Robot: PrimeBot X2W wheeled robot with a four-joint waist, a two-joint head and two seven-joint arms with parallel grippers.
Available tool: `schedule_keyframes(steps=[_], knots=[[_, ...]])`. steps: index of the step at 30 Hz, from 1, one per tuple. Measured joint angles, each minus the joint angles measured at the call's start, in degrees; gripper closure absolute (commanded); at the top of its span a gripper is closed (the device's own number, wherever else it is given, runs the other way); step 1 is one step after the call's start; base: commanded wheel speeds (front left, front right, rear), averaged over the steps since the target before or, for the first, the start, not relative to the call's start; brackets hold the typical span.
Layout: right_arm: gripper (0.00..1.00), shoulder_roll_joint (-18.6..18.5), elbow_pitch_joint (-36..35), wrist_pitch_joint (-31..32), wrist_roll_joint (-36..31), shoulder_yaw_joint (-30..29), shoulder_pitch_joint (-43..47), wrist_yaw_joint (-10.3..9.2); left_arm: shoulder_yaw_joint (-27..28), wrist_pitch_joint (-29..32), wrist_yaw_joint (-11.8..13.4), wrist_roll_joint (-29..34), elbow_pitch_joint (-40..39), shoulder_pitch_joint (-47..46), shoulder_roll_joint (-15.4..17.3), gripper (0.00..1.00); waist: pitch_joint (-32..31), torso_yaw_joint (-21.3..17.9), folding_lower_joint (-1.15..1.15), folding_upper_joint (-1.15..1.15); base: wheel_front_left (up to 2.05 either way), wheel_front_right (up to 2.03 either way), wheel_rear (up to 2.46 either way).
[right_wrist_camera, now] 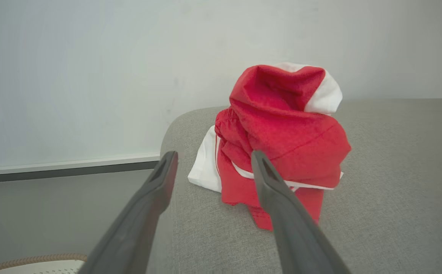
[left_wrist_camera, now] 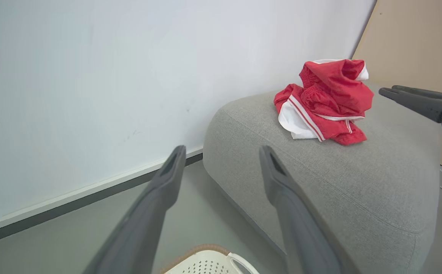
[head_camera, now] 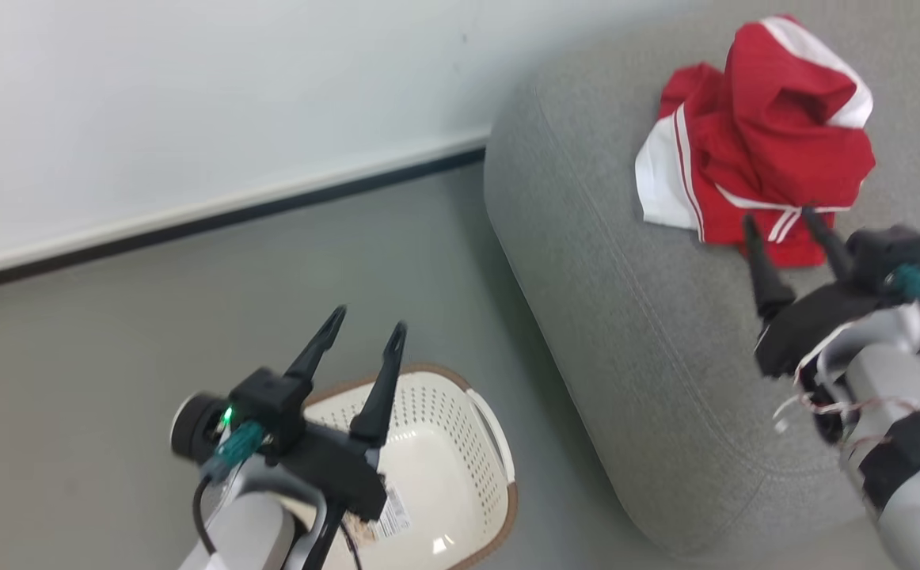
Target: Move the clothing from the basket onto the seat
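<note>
- The red sports clothing with white panels and thin white stripes [head_camera: 753, 134] lies in one crumpled pile on top of the big light-grey fabric seat with rounded edges [head_camera: 626, 317].
- The pile sits near the end of the seat that is closest to the pale wall [head_camera: 191, 95]. Part of the red cloth stands up in a tall fold with a white patch at the top.
- The right gripper [head_camera: 778, 215] is above the seat, with its two long dark fingers spread wide apart. It has let go and holds nothing.
- Its fingertips point at the near edge of the pile and are just beside it. In the left wrist view there is a small gap between the tips and the cloth.
- The small cream-white plastic basket with holes in its sides and a brown rim [head_camera: 444, 475] stands on the grey floor [head_camera: 112, 356], beside the end of the seat.
- The left gripper [head_camera: 370, 317] hangs over the basket. Its fingers are spread wide too, and nothing is in them.
- The two grippers are well apart from each other.
- A dark strip [head_camera: 214, 218] runs along the bottom of the wall where it meets the floor.
</note>
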Motion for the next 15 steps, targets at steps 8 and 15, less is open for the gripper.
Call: schedule_keyframes(steps=[8,15], knots=[[0.0,1.4,-7.28,-0.01,-0.77,0.33,7.86,-0.69,3.18,-1.1,2.01,-2.11,1.68,6.02,1.43,0.0,-5.75,2.17,0.0,0.0,0.0,0.0,0.0],[0.0,1.32,-13.52,-0.01,-1.55,-0.49,15.68,-3.46,4.64,-1.91,3.43,-2.37,1.32,10.61,1.77,0.0,-9.56,4.36,0.01,-0.01,0.0,0.0,0.0]])
